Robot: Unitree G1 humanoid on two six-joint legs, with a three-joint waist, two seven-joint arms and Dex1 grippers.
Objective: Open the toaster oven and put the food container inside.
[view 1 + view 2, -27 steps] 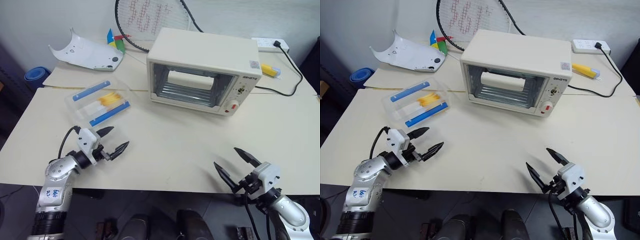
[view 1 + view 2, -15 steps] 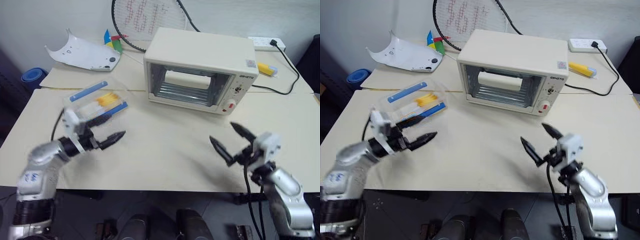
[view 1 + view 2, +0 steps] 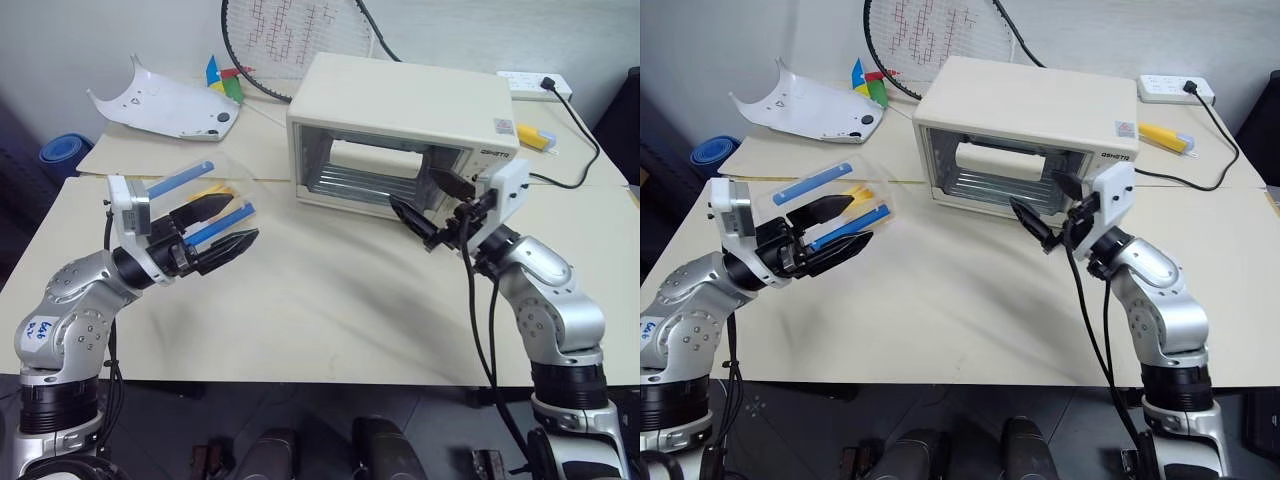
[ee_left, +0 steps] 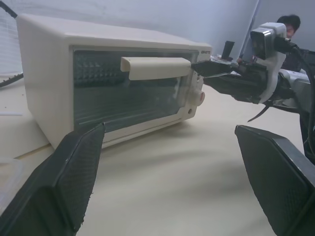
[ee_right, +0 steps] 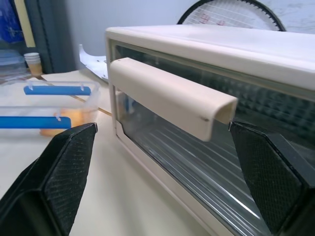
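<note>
Both arms have come up off the near edge of the table since a moment ago. The right gripper (image 3: pixel 1048 211) has swung in toward the toaster oven (image 3: pixel 1025 135) and now hangs just in front of its door, jaws spread wide and empty. In the right wrist view the door handle (image 5: pixel 170 96) sits right between its fingers, not touched yet. The left gripper (image 3: pixel 216 228) is wide open too, holding nothing, raised in front of the food container (image 3: pixel 200 197), which sits on the table (image 3: pixel 330 310) to the oven's left, close beside it.

Handling guess: the handle is a stiff cream bar, easy to pinch mid-length and pull down, though a light oven might slide. The container looks like light, slick, slightly flexy plastic, so I'd squeeze across the short sides, gently.
</note>
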